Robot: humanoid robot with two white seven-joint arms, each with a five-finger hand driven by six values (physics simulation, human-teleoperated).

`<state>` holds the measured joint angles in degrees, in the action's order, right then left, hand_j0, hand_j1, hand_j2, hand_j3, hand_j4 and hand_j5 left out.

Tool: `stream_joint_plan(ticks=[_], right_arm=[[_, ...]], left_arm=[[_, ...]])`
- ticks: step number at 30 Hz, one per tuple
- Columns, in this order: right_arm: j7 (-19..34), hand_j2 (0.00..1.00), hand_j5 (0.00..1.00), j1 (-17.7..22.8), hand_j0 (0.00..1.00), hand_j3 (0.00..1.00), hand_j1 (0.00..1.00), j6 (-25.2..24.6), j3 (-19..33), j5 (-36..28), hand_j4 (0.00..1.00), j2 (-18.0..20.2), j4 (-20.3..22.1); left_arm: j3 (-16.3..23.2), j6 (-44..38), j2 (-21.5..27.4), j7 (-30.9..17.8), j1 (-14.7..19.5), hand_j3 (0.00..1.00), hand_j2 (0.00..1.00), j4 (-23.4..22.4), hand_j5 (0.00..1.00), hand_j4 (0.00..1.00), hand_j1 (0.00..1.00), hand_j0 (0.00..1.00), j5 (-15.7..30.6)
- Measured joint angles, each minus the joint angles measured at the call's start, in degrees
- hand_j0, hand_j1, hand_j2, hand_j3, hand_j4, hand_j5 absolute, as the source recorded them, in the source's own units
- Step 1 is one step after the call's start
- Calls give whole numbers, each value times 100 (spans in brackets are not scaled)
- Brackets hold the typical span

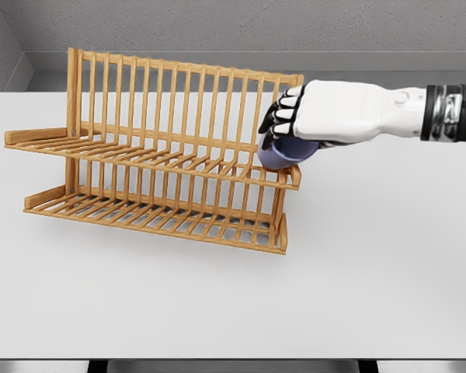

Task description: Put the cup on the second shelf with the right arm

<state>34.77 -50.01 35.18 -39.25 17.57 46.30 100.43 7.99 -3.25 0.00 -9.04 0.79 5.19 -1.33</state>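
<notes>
Tabletop [388, 280]: white and flat, filling most of the head view; a grey wall rises behind its far edge.
Rack [159, 148]: wooden, slatted, standing on the tabletop left of centre, with a tall back of upright bars and two shelves, each ending in a low front lip.
Upper shelf [124, 151]: runs from the rack's left end across to its right end, sloping slightly down toward the right in this view.
Lower shelf [140, 214]: sits beneath and a little forward of the upper one, resting on the tabletop.
Right arm [443, 113]: white with a dark banded wrist, coming in from the right edge and reaching level toward the rack.
Right hand [311, 113]: at the rack's right end, fingers [283, 109] curled down over the cup and gripping it from above.
Cup [283, 153]: blue-purple, mostly hidden under the hand, at the right end of the upper shelf just behind its front lip; whether it rests on the slats cannot be told.
</notes>
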Motion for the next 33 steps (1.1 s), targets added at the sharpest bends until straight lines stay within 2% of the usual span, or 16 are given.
stream_joint_plan(ticks=[9,10,11,16,22,24,26,28,31,33], right_arm=[[13,64,64,-158,64,64,64,13,-351,50,64,-165,-2],[-4,72,72,-158,72,72,72,2,-364,60,72,-177,-3],[-4,100,100,-167,100,100,100,-2,-378,48,100,-188,-3],[20,100,100,-237,100,100,100,0,-298,-80,100,-183,2],[25,100,100,-132,100,100,100,0,809,-151,100,-89,-23],[26,100,100,158,100,100,100,3,1298,-156,100,52,-71],[22,100,100,793,100,100,100,-16,1911,-191,100,273,-198],[27,100,100,1432,100,100,100,4,2411,-157,100,470,-529],[27,100,100,1810,100,100,100,4,2746,-133,100,598,-1178],[27,100,100,1977,100,100,100,4,2817,-121,100,509,-1384]], left_arm=[[-1,0,0,0,0,100,100,0,100,100,100,100,0],[-1,0,0,0,0,100,100,1,100,100,100,100,0],[-1,0,0,0,0,100,100,1,100,100,100,100,0],[0,0,0,0,0,100,100,0,100,100,100,100,0],[0,0,0,0,0,100,100,0,100,100,100,100,0],[0,0,0,0,0,100,100,0,100,100,100,100,0],[1,0,0,0,0,100,100,-1,100,100,100,100,0],[1,0,0,0,0,100,100,-1,100,100,100,100,-2],[0,0,0,0,0,100,100,1,100,100,100,100,0],[-1,0,0,0,0,100,100,1,100,100,100,100,0]])
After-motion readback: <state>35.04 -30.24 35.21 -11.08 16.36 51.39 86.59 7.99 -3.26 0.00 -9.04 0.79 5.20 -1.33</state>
